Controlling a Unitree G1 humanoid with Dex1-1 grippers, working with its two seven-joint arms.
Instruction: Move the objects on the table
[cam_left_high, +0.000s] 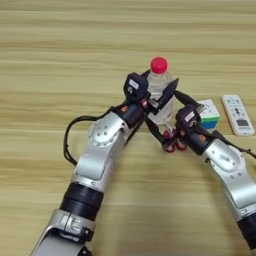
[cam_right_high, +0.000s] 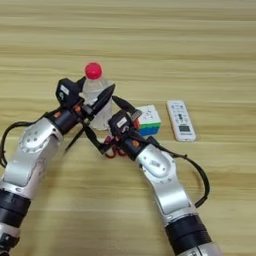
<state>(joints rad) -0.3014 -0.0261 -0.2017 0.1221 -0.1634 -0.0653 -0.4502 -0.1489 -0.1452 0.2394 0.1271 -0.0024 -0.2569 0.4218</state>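
The worktop (cam_left_high: 60, 45) is a light-brown wooden surface with horizontal grain lines. Both arms reach toward its centre, where the items are grouped.

Bottle: a clear plastic bottle (cam_left_high: 161, 87) with a red cap (cam_left_high: 159, 64) is held upright above the worktop by the left hand. The left hand (cam_left_high: 156, 94) is at the bottle. One black finger (cam_left_high: 169, 92) lies across the front of the bottle body, and the hand's housing sits against the bottle's left side. The fingers are spread with the bottle between them.

Scissors: the red-handled scissors (cam_left_high: 172, 145) lie just in front of the bottle's base, largely hidden by the right hand. Only the red handle loops show clearly.

Right hand: the right hand (cam_right_high: 107, 132) sits low over the scissors, immediately right of the bottle. One black finger (cam_right_high: 124, 104) points up and away toward the bottle; another points down and left by the scissor handles. The fingers are spread apart. Contact with the scissors cannot be confirmed.

Cube: a multicoloured puzzle cube (cam_right_high: 149, 121) rests just right of the right hand, with its white face up and blue and green along its front side.

Remote control: a white remote control (cam_right_high: 180, 120) lies flat to the right of the cube, apart from it, with its long axis running away from the robot.

Stick: a thin black stick (cam_right_high: 75, 138) lies slanted on the worktop beneath the left wrist.
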